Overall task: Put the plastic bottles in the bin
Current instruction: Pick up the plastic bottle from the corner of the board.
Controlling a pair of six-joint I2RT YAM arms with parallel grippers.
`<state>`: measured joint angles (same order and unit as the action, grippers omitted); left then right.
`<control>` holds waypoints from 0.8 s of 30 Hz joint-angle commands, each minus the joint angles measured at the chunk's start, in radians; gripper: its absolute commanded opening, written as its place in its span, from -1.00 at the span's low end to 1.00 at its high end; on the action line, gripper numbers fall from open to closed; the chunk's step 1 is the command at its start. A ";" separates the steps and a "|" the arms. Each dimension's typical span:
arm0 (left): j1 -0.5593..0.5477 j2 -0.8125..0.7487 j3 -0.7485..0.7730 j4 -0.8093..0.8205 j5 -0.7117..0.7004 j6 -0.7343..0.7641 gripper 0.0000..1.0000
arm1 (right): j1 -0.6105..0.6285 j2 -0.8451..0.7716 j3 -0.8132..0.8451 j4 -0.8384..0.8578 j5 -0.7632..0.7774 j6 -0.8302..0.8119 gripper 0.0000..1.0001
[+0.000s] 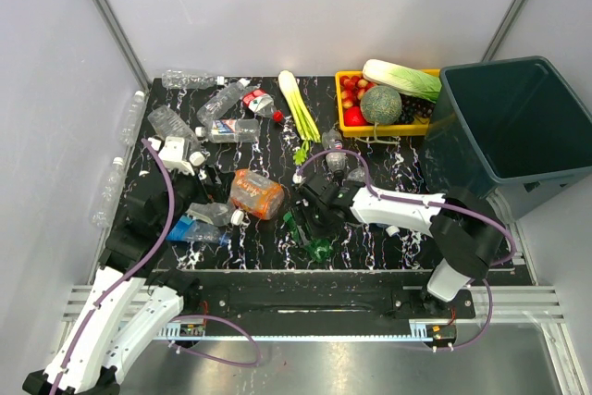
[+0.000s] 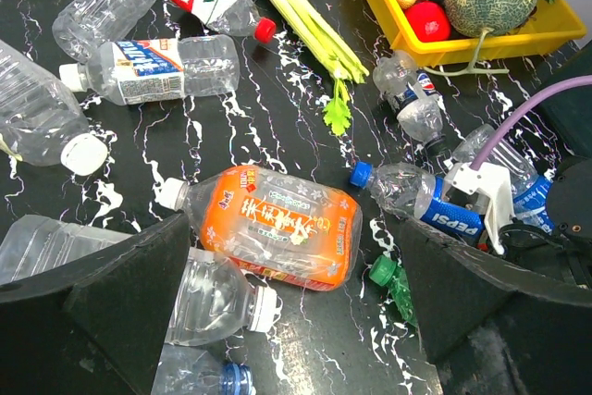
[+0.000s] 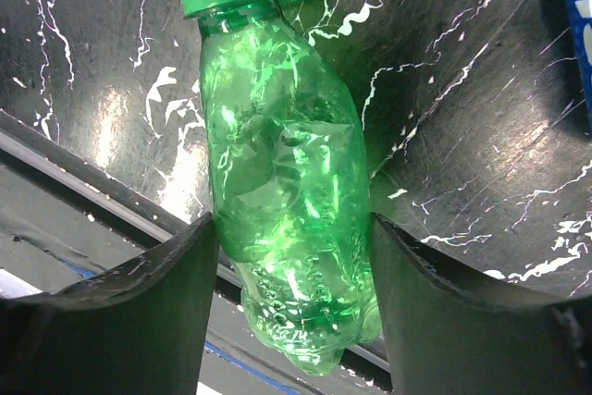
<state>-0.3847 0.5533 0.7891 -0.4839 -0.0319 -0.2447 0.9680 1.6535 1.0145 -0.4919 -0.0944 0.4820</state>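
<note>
My right gripper (image 3: 294, 256) is shut on a green bottle (image 3: 282, 182), both fingers pressed to its sides near the table's front edge; from above the bottle (image 1: 319, 249) lies under that gripper (image 1: 310, 221). My left gripper (image 2: 296, 302) is open, hovering high over an orange-labelled bottle (image 2: 273, 224) and a clear white-capped one (image 2: 208, 298). Blue-labelled Pepsi bottles (image 2: 421, 196) lie to the right. Several clear bottles (image 1: 231, 129) are scattered at the back left. The bin (image 1: 444, 127) stands at the far right.
A yellow tray (image 1: 344, 122) with a melon (image 1: 380, 104) and vegetables sits beside the bin. Celery stalks (image 1: 298, 106) lie on the mat's middle back. Two clear bottles (image 1: 129, 119) rest by the left wall. The mat's front edge runs just below the green bottle.
</note>
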 commanded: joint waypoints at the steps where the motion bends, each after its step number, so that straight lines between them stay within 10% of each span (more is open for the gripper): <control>1: 0.000 -0.001 0.001 0.027 -0.026 -0.007 0.98 | 0.011 -0.029 0.021 0.001 0.038 -0.003 0.32; 14: 0.000 0.002 0.001 0.024 -0.040 -0.005 0.98 | 0.011 -0.199 0.136 -0.031 0.162 -0.049 0.03; 24: 0.001 0.013 -0.002 0.024 -0.048 -0.005 0.98 | -0.083 -0.204 0.392 -0.088 0.645 -0.201 -0.10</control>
<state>-0.3847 0.5571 0.7891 -0.4839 -0.0563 -0.2447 0.9516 1.4860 1.3075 -0.5743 0.3084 0.3695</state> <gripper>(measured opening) 0.988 0.642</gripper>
